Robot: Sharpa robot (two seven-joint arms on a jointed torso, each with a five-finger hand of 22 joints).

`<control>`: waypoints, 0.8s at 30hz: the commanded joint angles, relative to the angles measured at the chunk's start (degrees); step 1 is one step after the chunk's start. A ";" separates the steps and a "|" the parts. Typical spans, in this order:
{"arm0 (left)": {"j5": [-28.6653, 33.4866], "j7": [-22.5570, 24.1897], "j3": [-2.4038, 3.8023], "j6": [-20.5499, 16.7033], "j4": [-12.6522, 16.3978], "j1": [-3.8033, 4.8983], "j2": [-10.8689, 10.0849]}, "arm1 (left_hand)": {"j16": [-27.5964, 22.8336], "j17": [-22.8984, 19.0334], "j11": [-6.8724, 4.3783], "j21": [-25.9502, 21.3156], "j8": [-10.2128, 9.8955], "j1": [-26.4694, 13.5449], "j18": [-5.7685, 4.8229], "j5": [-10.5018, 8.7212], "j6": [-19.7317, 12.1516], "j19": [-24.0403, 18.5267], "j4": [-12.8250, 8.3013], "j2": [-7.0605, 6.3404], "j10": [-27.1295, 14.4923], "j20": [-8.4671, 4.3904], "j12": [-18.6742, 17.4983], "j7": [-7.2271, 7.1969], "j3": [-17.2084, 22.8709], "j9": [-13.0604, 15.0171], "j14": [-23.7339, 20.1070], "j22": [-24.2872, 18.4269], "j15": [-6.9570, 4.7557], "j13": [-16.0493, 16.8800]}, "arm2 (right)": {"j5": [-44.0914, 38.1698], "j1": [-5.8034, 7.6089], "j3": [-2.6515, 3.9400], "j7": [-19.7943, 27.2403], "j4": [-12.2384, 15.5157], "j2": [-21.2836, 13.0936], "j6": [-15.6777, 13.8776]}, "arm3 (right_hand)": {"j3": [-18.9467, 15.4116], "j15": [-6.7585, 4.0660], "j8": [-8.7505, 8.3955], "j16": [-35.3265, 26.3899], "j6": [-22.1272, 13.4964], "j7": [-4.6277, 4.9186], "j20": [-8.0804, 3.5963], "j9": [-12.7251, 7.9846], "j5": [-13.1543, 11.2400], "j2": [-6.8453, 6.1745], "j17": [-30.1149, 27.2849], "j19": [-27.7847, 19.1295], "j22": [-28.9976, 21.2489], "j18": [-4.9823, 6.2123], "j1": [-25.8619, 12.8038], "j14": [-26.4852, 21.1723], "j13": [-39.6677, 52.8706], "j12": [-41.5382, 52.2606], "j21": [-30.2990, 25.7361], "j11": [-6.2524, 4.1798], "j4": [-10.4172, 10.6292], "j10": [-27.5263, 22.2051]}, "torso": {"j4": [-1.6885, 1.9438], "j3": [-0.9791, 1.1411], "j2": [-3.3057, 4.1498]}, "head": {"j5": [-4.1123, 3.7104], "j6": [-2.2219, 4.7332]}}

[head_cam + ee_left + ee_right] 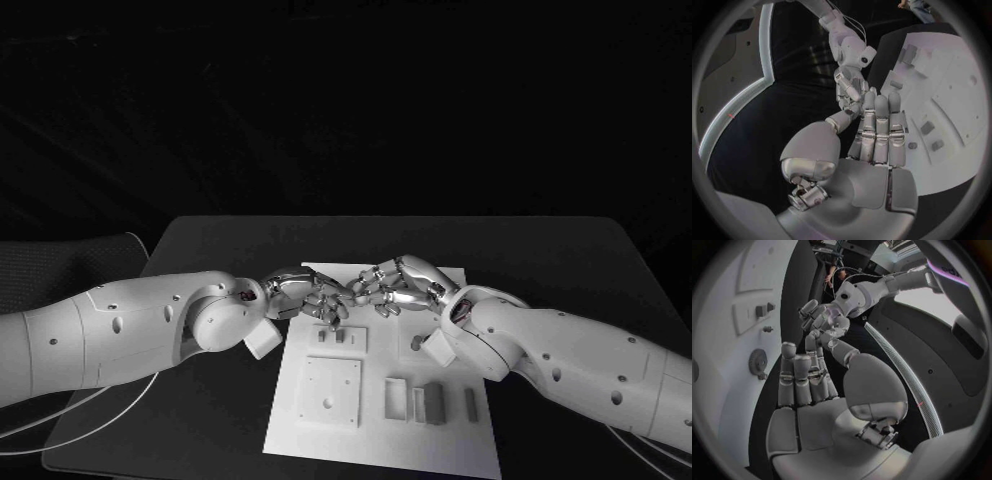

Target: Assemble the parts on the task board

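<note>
The white task board point(378, 440) lies in the middle of the black table. Small grey parts point(339, 337) stand near its far end, and a round part point(418, 342) sits beside them. My left hand point(307, 296) and right hand point(400, 285) meet fingertip to fingertip just above the board's far end. In the left wrist view my left hand point(877, 135) has straight fingers lying side by side, and the right hand point(849, 90) touches their tips. The right wrist view shows my right hand point(804, 377) likewise flat. No part shows in either palm.
Nearer me the board carries a square plate point(332, 390) and upright blocks point(428, 405). Dark table point(548, 260) surrounds the board on all sides. Small pegs point(761, 311) stand on the board below my left hand, and a round knob point(757, 362) beside my right hand.
</note>
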 commanded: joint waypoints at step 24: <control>-0.61 -0.18 0.04 0.76 0.13 0.04 0.28 | 0.44 0.20 0.11 0.23 -0.19 0.09 0.95 0.20 0.83 0.04 -0.09 0.74 -0.68 -0.38 0.29 -1.15 0.48 10.71 -0.31 1.21 -0.41 0.68 | 0.88 -0.02 0.01 1.94 0.64 0.57 -3.65 | 2.01 -1.01 0.93 0.58 1.77 -1.01 -0.70 0.91 0.14 1.28 -0.21 1.11 1.09 0.98 0.37 1.10 0.80 0.64 1.01 -0.72 -0.11 1.67 | -0.02 0.01 0.01 | -0.01 -0.10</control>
